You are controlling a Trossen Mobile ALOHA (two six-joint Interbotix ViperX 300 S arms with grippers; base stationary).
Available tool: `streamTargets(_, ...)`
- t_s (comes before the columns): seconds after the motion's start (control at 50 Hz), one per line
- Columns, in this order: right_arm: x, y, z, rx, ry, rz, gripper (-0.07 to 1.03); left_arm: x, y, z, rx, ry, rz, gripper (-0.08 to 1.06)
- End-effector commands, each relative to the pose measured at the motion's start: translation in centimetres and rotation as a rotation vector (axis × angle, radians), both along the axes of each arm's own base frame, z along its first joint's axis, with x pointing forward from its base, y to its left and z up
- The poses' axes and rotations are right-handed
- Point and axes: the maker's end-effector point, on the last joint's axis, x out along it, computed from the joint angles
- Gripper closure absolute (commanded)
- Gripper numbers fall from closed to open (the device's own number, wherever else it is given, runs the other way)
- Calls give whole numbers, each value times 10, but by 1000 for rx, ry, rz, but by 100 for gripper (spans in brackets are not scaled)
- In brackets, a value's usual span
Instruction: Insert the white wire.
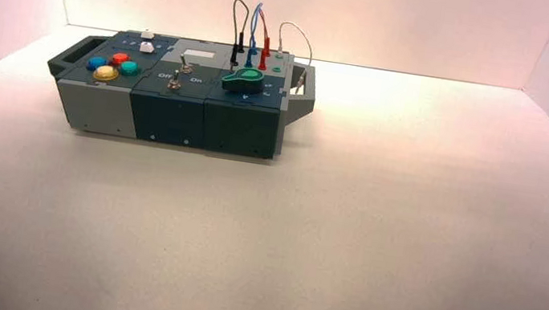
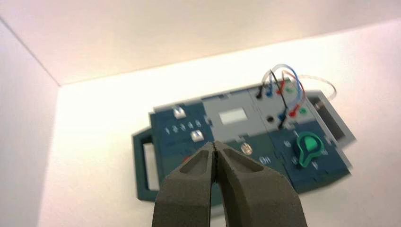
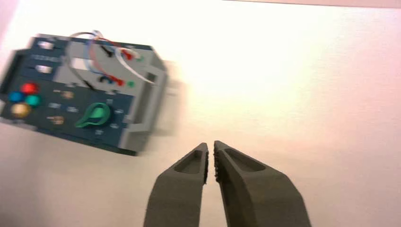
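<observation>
The white wire [image 1: 299,35] loops up from the far right corner of the box [image 1: 172,112]. One end stands by the green sockets [image 1: 278,63]; the other hangs down at the box's right handle [image 1: 306,94]. The wire also shows in the left wrist view [image 2: 324,81] and in the right wrist view [image 3: 142,75]. My left gripper [image 2: 215,144] is shut and empty, well back from the box. My right gripper [image 3: 211,144] is shut but for a hairline gap, empty, over bare table to the right of the box. Both arms are moving at the near corners.
Grey, blue and red wires [image 1: 253,26] stand plugged in beside the white one. A green knob [image 1: 243,79], two toggle switches [image 1: 177,80] and coloured buttons [image 1: 112,66] sit on the box top. Low white walls ring the table [image 1: 408,222].
</observation>
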Motion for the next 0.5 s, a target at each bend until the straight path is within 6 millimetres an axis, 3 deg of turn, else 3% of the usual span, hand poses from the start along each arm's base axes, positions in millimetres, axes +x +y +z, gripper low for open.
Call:
streamTargets(0.02,8,12,18,47,-31,9,69,4,-11,1,-7,26,-33,101)
streamTargets(0.1,9,17,19,54,-29,19,59,3,-14,-1,-5,39,-45,101)
streamTargets(0.22,12,26,15,36,-19,60,54,3,-15,-1,-5,38,-49,101)
streamTargets(0.34,13,42,7,5,-4,135,38,1,-14,-2,-4,37,-50,101)
streamTargets(0.4,13,44,6,4,-3,142,37,0,-14,-2,-5,38,-49,101)
streamTargets(0.42,12,55,0,-11,15,184,36,-2,-15,-6,-2,49,-54,101)
streamTargets(0.5,13,69,-8,-25,38,227,36,-6,-19,-6,2,63,-77,101)
